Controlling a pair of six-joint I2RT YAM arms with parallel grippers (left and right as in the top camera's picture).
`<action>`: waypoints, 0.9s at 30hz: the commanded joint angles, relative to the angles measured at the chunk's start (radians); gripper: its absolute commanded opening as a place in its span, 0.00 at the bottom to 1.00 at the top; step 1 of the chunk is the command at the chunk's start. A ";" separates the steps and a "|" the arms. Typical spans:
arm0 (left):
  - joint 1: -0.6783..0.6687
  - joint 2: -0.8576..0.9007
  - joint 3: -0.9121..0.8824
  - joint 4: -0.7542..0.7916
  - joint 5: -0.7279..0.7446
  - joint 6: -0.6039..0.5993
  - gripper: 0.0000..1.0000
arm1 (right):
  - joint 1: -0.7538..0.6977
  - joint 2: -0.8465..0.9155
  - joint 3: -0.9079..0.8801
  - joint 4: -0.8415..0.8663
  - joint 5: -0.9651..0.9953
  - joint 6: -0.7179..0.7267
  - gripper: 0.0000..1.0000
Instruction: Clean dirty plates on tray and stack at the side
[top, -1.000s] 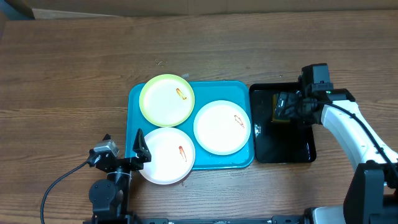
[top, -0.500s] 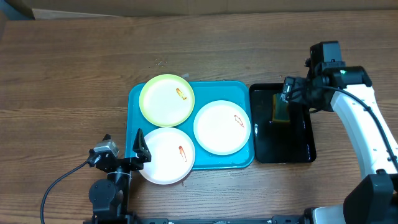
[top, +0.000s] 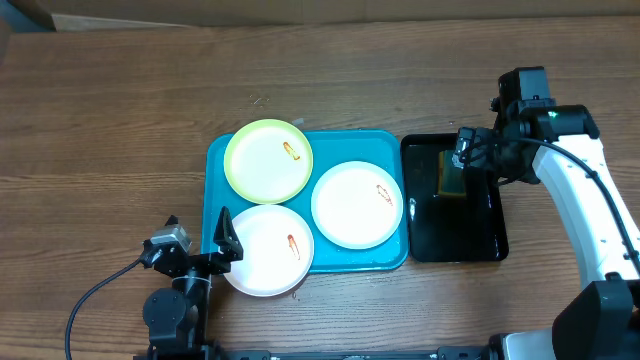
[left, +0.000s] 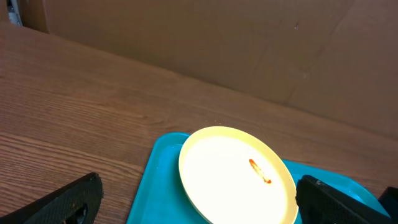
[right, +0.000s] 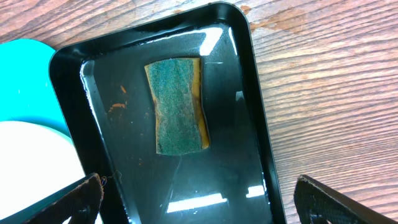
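L gripper (left: 199, 183) is spread wide w/ nothing in it, held over the near-left corner of the tray (top: 350, 143). One finger (top: 226, 235) looks just beside the near white plate (top: 262, 262) from overhead; I can't tell if it touches.

All 3 plates are on the tray. Green plate (top: 268, 160) is at far left, lapping over the far rim. Right white plate (top: 357, 204) sits mid-right. Near white plate is at near left, hanging over the near rim above the tabletop (top: 120, 120). Their rims nearly meet. Each plate has a small red-orange smear (top: 291, 151) on it.

R gripper (right: 199, 183) is spread wide too, empty, hanging over the far part of the black tray (top: 470, 245), which sits just right of the tray. Sponge (right: 179, 106) lies flat in the black tray's far half, green side up, on a wet, shiny bottom. In the R wrist view the fingers are clear of it.
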 joint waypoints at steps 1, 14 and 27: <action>-0.003 -0.006 -0.007 0.004 -0.007 0.019 1.00 | 0.001 -0.008 0.021 0.003 0.010 -0.002 1.00; -0.003 -0.006 -0.007 0.004 -0.007 0.019 1.00 | 0.002 -0.006 -0.009 -0.003 -0.010 -0.002 1.00; -0.003 -0.006 -0.007 0.004 -0.007 0.019 1.00 | 0.002 -0.006 -0.078 0.027 -0.012 -0.002 1.00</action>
